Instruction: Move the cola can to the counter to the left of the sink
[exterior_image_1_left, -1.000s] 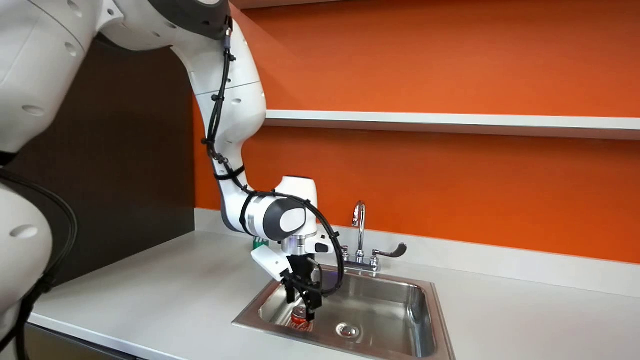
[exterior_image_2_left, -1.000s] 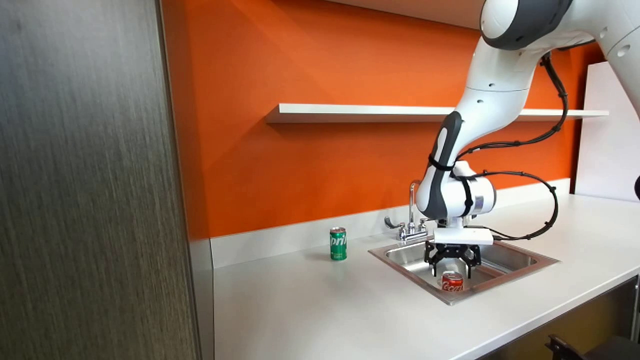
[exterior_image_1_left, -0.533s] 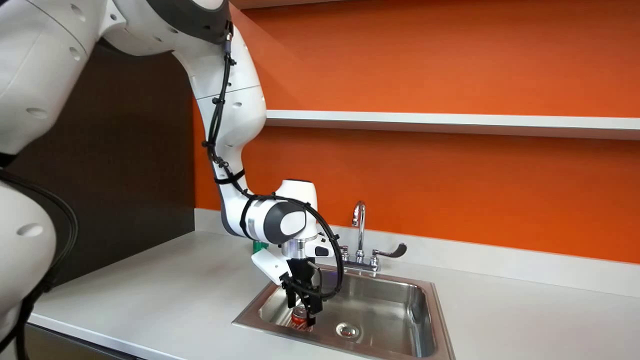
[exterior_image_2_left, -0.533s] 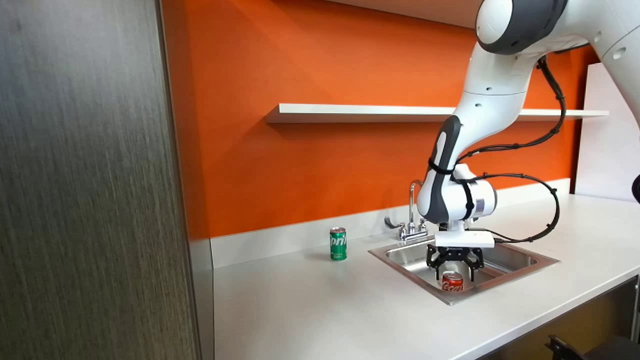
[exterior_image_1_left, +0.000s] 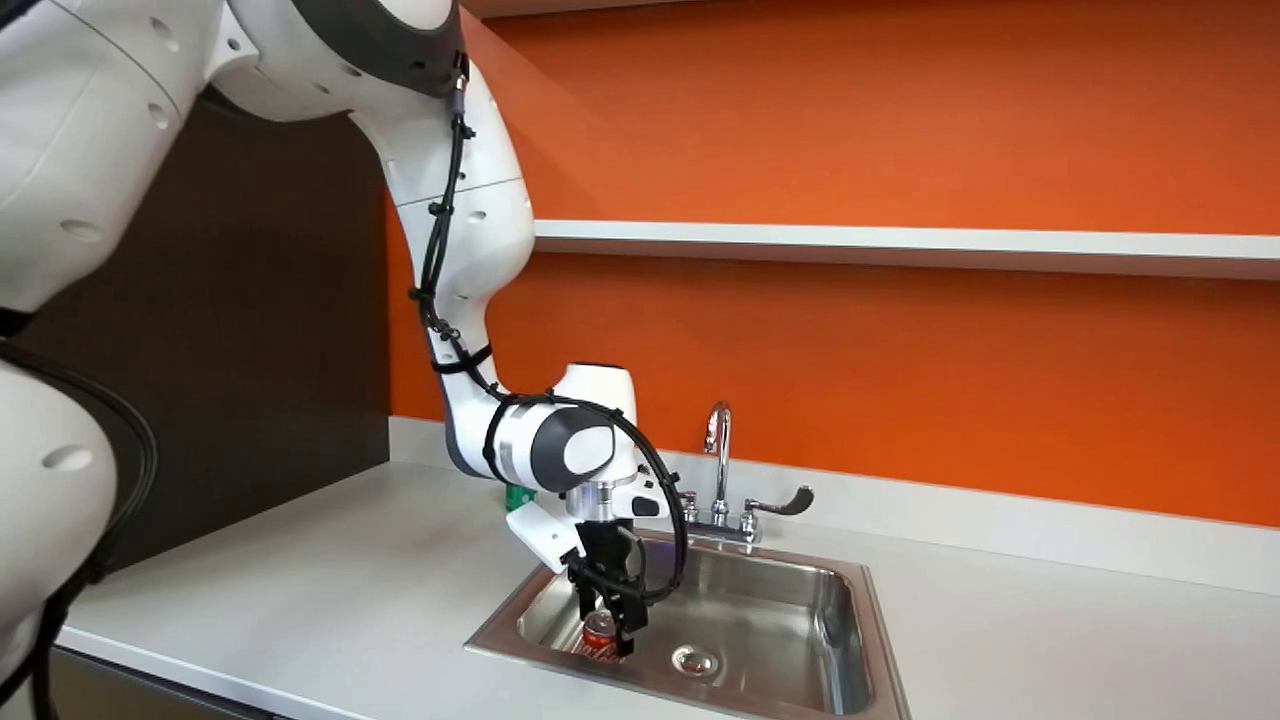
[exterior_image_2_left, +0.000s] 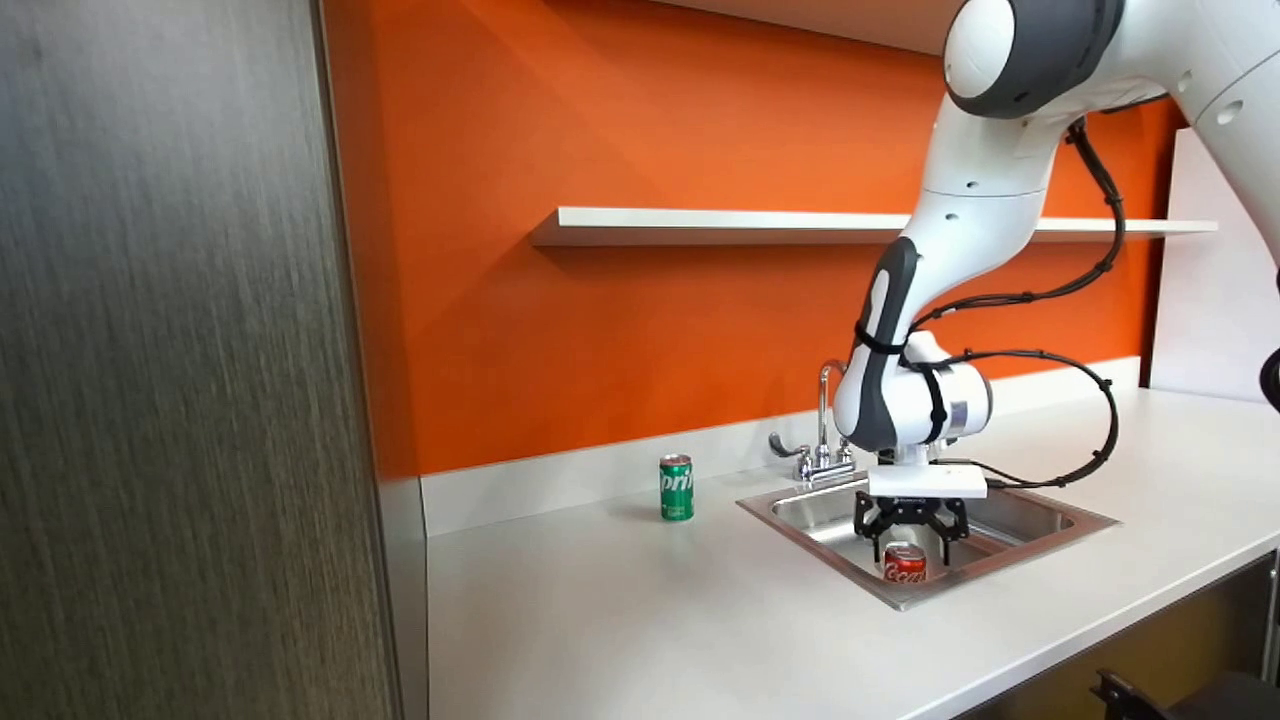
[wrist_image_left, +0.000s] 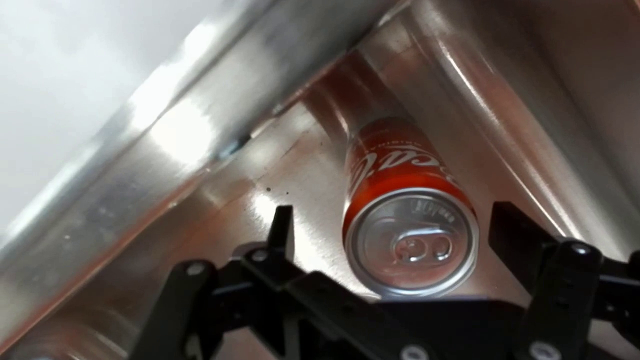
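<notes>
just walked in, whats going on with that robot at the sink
A robot arm holds its open gripper over a red cola can that stands upright in the sink. The fingers flank the can, with a gap showing on both sides in the wrist view, so it is not gripped yet. It looks set to be picked up and moved to the counter, where a green can stands.

Sink (exterior_image_1_left: 765, 630) in both exterior views; wrist view close above.
</notes>
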